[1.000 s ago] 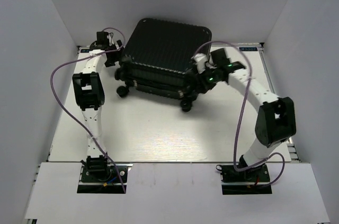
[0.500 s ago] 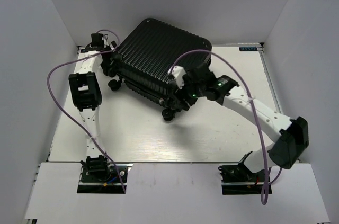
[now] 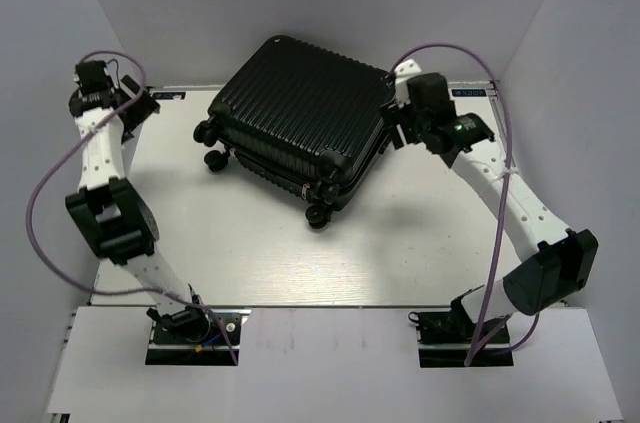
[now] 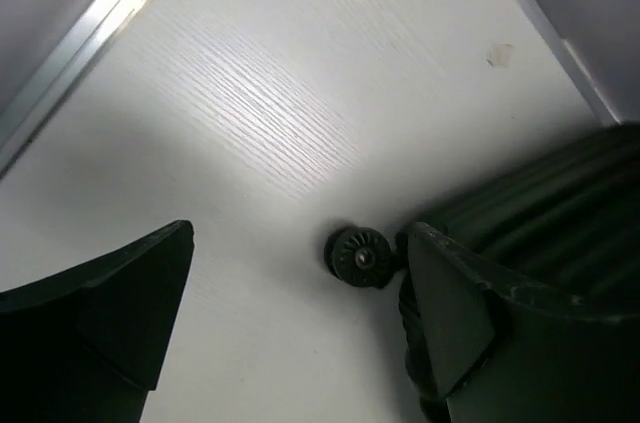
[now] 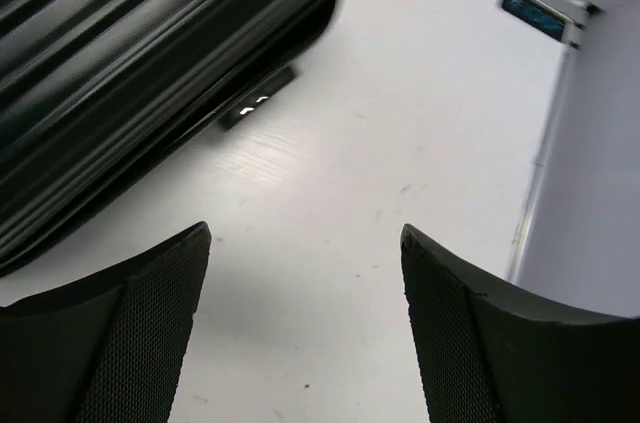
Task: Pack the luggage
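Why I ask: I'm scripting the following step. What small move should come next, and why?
Probably ease the left tool in toward the luggage's wheeled front-left side. The luggage lies closed, so nothing can go in yet; both tools stand open and empty, and the left one is farther off than the right tool.

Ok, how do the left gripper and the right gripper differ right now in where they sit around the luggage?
The left gripper hangs over the far-left corner of the table, apart from the luggage; the right gripper sits close beside the luggage's right edge. The left gripper faces a wheel; the right gripper faces bare table next to the ribbed shell. Both are open and hold nothing.
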{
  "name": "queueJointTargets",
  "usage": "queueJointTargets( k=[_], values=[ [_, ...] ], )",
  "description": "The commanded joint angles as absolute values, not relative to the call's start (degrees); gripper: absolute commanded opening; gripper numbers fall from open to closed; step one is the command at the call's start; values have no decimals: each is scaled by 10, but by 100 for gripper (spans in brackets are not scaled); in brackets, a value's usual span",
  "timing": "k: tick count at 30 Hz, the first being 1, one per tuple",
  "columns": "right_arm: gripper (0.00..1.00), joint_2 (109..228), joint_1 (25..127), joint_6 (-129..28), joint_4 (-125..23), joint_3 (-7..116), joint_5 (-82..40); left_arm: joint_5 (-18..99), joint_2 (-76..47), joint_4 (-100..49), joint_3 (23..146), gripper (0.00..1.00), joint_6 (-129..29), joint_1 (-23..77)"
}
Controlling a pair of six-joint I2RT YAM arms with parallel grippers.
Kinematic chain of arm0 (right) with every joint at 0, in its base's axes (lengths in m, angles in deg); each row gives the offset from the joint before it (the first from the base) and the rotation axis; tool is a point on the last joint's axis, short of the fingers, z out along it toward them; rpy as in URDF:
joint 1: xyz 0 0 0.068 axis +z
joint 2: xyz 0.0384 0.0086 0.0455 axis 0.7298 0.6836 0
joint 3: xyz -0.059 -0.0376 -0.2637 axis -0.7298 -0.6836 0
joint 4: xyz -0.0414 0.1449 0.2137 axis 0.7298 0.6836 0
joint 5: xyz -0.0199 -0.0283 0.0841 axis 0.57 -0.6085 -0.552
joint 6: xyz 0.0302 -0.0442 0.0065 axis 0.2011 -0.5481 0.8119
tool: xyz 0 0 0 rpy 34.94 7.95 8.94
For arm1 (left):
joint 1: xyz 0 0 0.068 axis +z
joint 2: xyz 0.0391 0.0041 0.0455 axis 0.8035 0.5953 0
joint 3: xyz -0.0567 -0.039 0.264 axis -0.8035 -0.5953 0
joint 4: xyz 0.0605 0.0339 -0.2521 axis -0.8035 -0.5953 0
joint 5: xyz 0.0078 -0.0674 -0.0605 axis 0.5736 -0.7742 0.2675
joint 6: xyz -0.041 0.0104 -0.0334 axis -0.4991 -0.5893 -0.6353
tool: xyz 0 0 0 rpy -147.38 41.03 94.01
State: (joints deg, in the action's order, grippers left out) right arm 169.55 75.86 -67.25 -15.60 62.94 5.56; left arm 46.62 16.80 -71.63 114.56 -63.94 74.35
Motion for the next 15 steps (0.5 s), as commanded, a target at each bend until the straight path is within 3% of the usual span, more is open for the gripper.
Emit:
queueJointTargets(
  k=[1,4,6,11,15],
  values=[
    [79,1744,689,-660,-181,702,77,402,71,-703,1002,98,-617,704],
    [75,1810,643,-650,-155,779,33,353,-35,-620,841,92,-595,651],
    [72,1883,611,-637,-123,854,-9,348,-86,-605,764,82,-583,610],
    [71,2022,538,-630,-133,978,-125,332,-116,-586,664,68,-583,493],
    [74,2080,526,-633,-184,1003,-171,342,-83,-585,665,55,-598,476]
  ],
)
